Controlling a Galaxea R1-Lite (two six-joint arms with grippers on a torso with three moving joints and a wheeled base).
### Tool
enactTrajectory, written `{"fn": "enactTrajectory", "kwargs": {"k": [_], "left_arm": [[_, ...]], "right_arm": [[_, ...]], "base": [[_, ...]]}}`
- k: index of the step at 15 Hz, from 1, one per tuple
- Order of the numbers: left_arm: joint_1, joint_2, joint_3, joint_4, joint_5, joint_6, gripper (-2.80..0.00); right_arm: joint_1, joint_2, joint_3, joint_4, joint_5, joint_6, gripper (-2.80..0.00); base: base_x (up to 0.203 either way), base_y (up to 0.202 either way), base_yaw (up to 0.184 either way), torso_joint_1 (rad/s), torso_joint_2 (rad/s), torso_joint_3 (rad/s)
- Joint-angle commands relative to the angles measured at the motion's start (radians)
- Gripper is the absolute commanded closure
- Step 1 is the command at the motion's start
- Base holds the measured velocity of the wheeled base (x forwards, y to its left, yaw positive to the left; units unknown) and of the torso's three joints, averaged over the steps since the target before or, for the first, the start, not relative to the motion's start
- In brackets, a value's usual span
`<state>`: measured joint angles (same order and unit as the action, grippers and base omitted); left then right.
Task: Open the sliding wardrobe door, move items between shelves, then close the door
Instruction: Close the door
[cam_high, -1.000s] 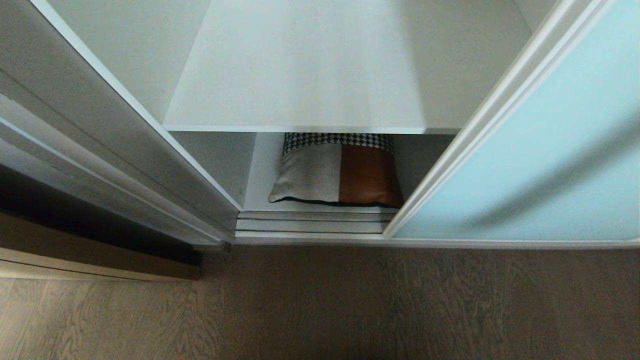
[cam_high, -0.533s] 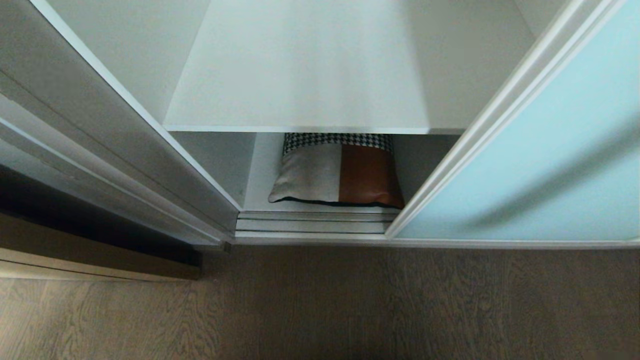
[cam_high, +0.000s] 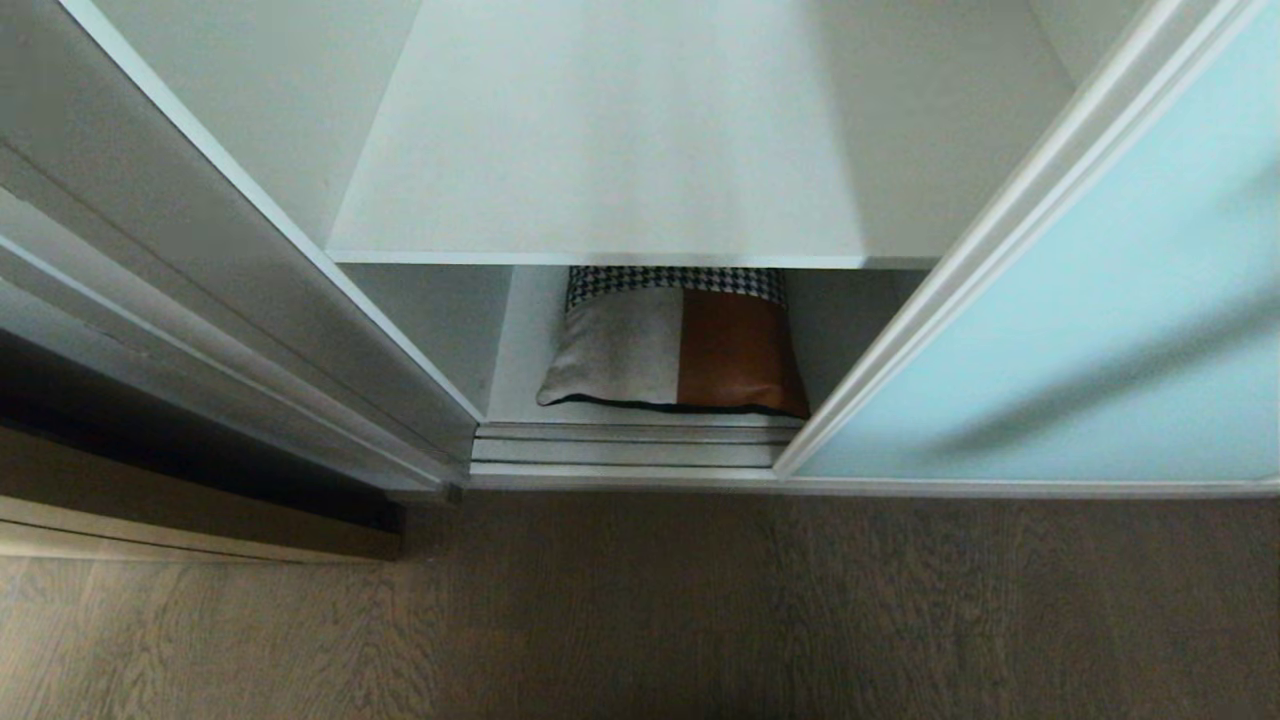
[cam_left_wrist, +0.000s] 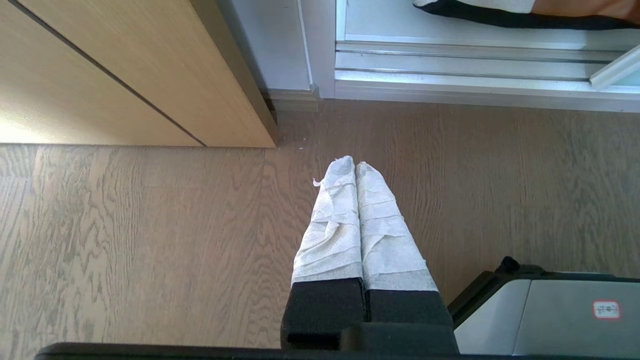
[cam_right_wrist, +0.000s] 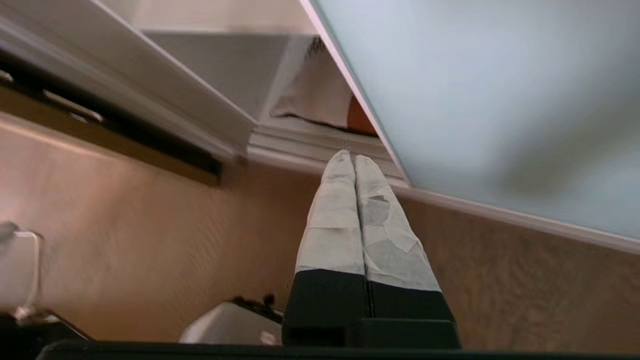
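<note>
The sliding wardrobe door (cam_high: 1080, 330), frosted pale-blue glass in a silver-white frame, stands partly slid to the right, leaving the wardrobe open. Inside, a patchwork cushion (cam_high: 675, 345) lies on the bottom shelf (cam_high: 520, 340), under a bare white upper shelf (cam_high: 600, 150). Neither arm shows in the head view. My right gripper (cam_right_wrist: 354, 159) is shut and empty, held over the floor and pointing at the door track near the door's (cam_right_wrist: 475, 95) lower corner; the cushion (cam_right_wrist: 320, 97) peeks out behind it. My left gripper (cam_left_wrist: 355, 164) is shut and empty, parked over the floor.
A tan wood panel (cam_left_wrist: 100, 80) stands to the left of the wardrobe. The silver floor track (cam_high: 625, 445) runs along the wardrobe's front edge. Wood floor (cam_high: 640, 610) lies in front. Part of the robot's grey base (cam_left_wrist: 550, 315) shows beside the left gripper.
The door's left edge has crept slightly to the right, widening the opening. The cushion has not moved.
</note>
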<state>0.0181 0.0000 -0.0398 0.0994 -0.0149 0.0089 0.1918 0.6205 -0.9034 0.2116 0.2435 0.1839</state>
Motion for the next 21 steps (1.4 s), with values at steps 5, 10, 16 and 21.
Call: {"fn": "enactTrajectory", "kwargs": {"k": [5,10,16,21], "left_arm": [[0.000,0.002,0.000,0.000,0.000,0.000,0.00],[0.000,0.002,0.000,0.000,0.000,0.000,0.00],[0.000,0.002,0.000,0.000,0.000,0.000,0.00],[0.000,0.002,0.000,0.000,0.001,0.000,0.00]], "right_arm": [[0.186,0.204,-0.036,-0.150,-0.257,-0.064,0.00],[0.195,0.323,-0.040,-0.366,-0.251,-0.058,0.00],[0.201,0.419,-0.055,-0.436,-0.176,-0.063,0.00],[0.286,0.519,-0.086,-0.558,-0.284,-0.070,0.00]], "base": [[0.000,0.000,0.000,0.000,0.00,0.000],[0.000,0.000,0.000,0.000,0.00,0.000],[0.000,0.000,0.000,0.000,0.00,0.000],[0.000,0.000,0.000,0.000,0.00,0.000]]}}
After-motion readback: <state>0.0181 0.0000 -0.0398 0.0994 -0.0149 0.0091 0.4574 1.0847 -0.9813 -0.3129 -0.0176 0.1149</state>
